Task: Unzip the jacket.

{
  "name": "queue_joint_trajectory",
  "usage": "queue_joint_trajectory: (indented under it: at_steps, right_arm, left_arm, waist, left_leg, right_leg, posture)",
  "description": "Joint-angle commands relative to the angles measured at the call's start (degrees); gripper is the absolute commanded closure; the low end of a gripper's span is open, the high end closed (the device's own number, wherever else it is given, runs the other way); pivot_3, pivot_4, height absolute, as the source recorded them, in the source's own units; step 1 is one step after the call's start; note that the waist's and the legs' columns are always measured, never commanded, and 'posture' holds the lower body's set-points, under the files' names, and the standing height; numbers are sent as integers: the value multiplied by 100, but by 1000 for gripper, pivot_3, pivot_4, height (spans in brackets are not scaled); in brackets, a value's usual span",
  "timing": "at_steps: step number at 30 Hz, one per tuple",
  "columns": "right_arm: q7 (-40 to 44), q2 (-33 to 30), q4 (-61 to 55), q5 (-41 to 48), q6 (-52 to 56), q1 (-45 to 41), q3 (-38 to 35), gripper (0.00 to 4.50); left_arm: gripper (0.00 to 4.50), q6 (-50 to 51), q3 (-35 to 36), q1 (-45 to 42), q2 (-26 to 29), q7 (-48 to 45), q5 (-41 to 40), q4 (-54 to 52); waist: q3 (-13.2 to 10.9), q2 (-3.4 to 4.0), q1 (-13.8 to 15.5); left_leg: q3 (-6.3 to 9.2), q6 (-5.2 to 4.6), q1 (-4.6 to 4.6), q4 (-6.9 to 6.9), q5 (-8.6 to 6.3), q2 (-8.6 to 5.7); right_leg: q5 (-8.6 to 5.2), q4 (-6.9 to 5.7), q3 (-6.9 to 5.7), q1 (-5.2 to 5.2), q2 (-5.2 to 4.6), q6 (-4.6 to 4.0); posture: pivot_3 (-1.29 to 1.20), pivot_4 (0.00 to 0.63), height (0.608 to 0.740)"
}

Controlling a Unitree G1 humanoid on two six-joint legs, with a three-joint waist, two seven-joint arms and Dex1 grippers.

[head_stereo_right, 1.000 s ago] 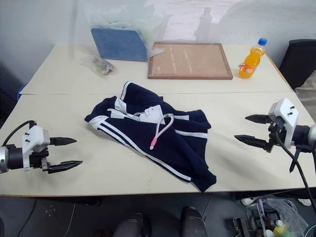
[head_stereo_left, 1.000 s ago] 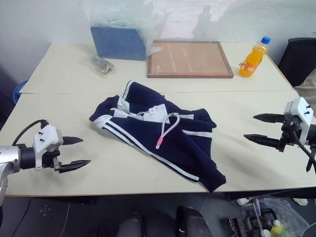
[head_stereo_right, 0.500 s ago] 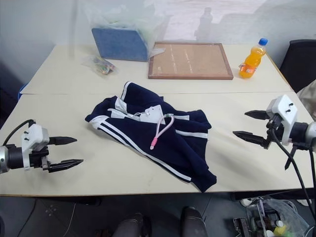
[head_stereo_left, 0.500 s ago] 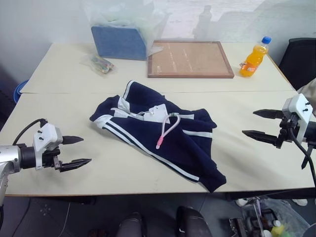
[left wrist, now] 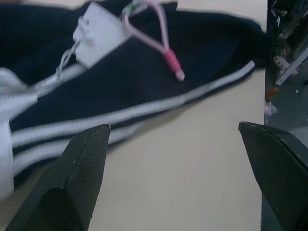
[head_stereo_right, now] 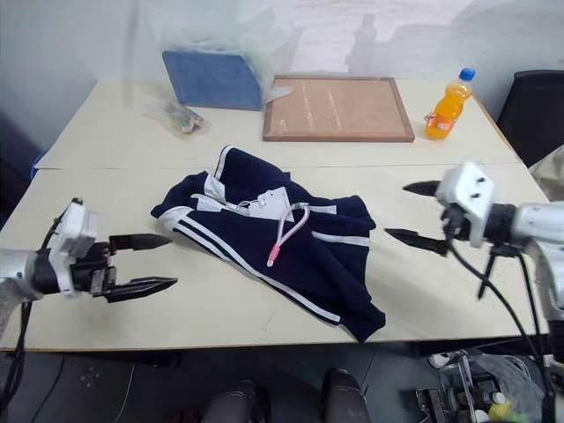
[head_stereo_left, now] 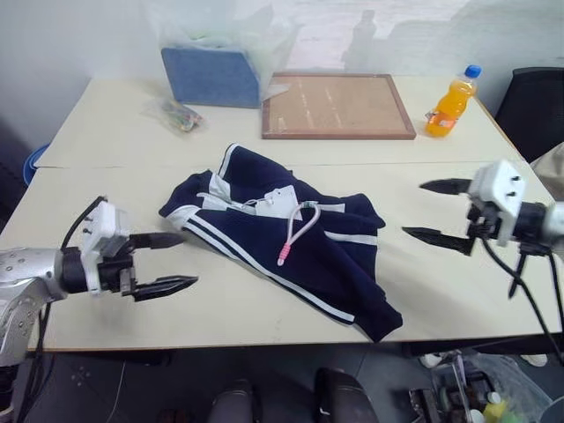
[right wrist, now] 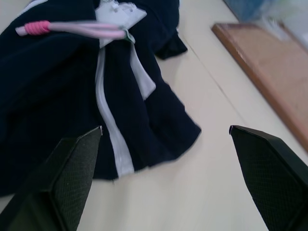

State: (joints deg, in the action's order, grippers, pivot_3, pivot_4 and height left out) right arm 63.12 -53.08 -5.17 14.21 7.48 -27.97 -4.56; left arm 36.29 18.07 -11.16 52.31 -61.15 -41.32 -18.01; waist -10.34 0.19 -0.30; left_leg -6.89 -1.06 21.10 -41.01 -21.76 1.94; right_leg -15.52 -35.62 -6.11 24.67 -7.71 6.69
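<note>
A: Near edge first. Left tool at about 8 o'clock of the bench, fingers spread wide, holding nothing, aimed in at the jacket. Right tool at 3 o'clock, also spread wide and empty, pointed inward.

B: Jacket position?

A: Middle of the bench, crumpled, navy with white stripes. One corner runs toward 5 o'clock and ends close to the front edge. Not touched by either tool; bare bench on both sides between tools and fabric.

B: Why are the tools set like that?

A: My read: flanking it for a two-handed job, one pins the fabric, the other takes the puller. White paper tag and a pink cord loop lie on top near the collar, so the zipper top is probably there. Puller itself too small to make out.

B: Room to move?

A: Plenty left and right of the jacket. Front edge is tight near that low corner; dragging could slide it off.

B: Far side?

A: At 12 o'clock, a wooden framed board. At 11, a stiff blue board or case by some plastic, with a small wrapped packet near it. An orange drink bottle at 1–2 o'clock. All well apart from the jacket.
</note>
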Motion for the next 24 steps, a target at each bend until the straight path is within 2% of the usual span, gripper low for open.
queue_joint_trajectory:
  at_steps: [1,4,8,13,21,24]
  right_arm:
    - [-257,253,334,-1251,-1889,-610,811,65]
    - [-350,560,1097,-1748,-3018,-1074,1302,609]
    - [-642,879,1951,-2347,-3932,-1568,1716,1906]
    - [-1035,1187,2663,-2880,-4719,-2058,2058,1906]
    - [-1374,1760,3136,-3102,-4987,-2461,2299,1906]
    - [-1426,1991,3127,-3002,-4912,-2473,2298,2494]
  left_arm:
    - [0,290,-258,-488,-137,287,-298,-320]
    - [0,261,-624,-797,-255,371,-121,-369]
    - [0,232,-954,-1078,-409,420,-51,-359]
    - [0,224,-1120,-1297,-602,535,-27,-381]
    - [0,142,-1242,-1380,-768,656,114,-361]
    - [0,106,-1263,-1399,-804,675,169,-327]
  waist:
    - [0,0,-14]
    - [0,-1,-11]
    - [-1,-2,-13]
    - [-1,-2,-62]
    - [-1,-2,-151]
    - [-1,-2,-152]
  left_leg:
    - [-1,1,1,-1,1,-1]
    - [-7,2,8,3,0,-6]
    - [-12,3,14,-1,1,-5]
    - [-9,4,12,-3,2,-1]
    - [7,7,12,-1,3,3]
    - [13,7,11,-1,3,5]
  right_leg:
    - [0,0,0,0,1,0]
    - [0,8,-5,1,2,0]
    - [0,10,-12,-2,5,0]
    - [0,9,-13,-4,6,0]
    - [-1,8,-14,-3,9,0]
    - [-1,8,-13,-4,10,0]
  posture:
    - [0,150,740]
    - [0,150,740]
    - [0,150,740]
    - [0,150,740]
    - [0,150,740]
    - [0,150,740]
